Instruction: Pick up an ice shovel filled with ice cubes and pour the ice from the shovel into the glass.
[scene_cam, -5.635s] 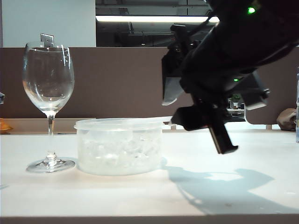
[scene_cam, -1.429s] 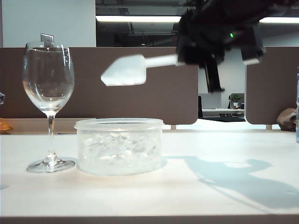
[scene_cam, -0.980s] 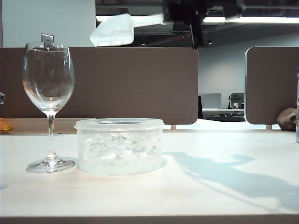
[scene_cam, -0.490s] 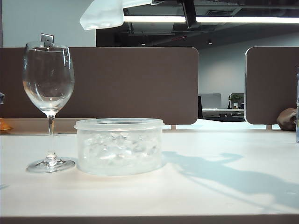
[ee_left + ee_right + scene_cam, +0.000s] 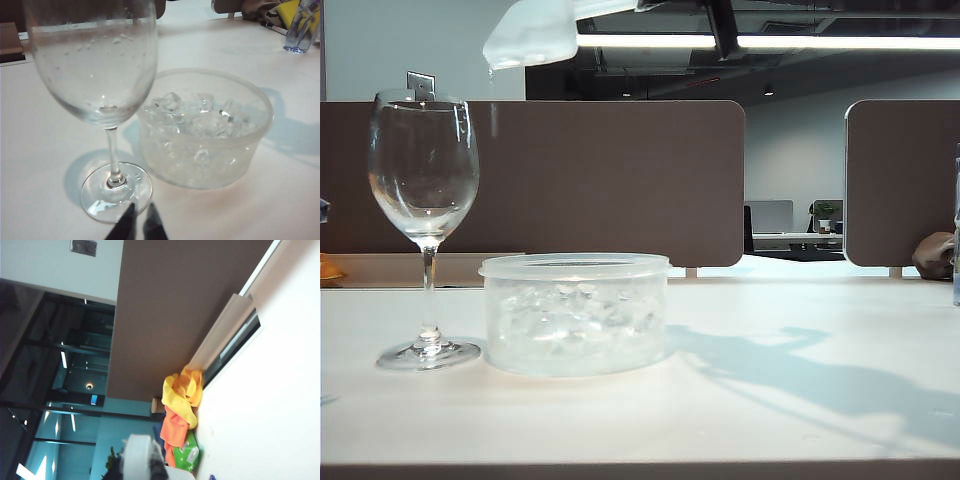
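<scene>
step: you're in the carry-to-pour phase; scoop is loaded and up high, nothing in the glass yet by the look of it.
ice shovel [image 5: 532, 32]: top edge of the exterior view, blade tipped down toward its 7 o'clock, up at about 1 o'clock from the glass rim. Handle runs off toward 3 o'clock, out of frame.
glass [image 5: 423, 170]: upright on the table, bowl looks empty, just beside the plastic tub [image 5: 575, 312] at its 9 o'clock, apart from it.
ice cubes [image 5: 196, 113]: piled in the tub; any in the blade can't be made out, it's only a whitish blur.
right gripper [image 5: 142, 465]: out of the exterior frame; right wrist view shows it narrowed on the white shovel handle, camera rolled over toward the far wall.
left gripper [image 5: 138, 223]: parked low at the glass foot's 6 o'clock, tips nearly together, holding nothing.
next move: you need the blade lip shifted toward 9 o'clock until it sits over the glass mouth, then lowered and tipped further.
risk: lip looks off to the side of the rim; tip now and cubes likely land between glass and tub.
</scene>
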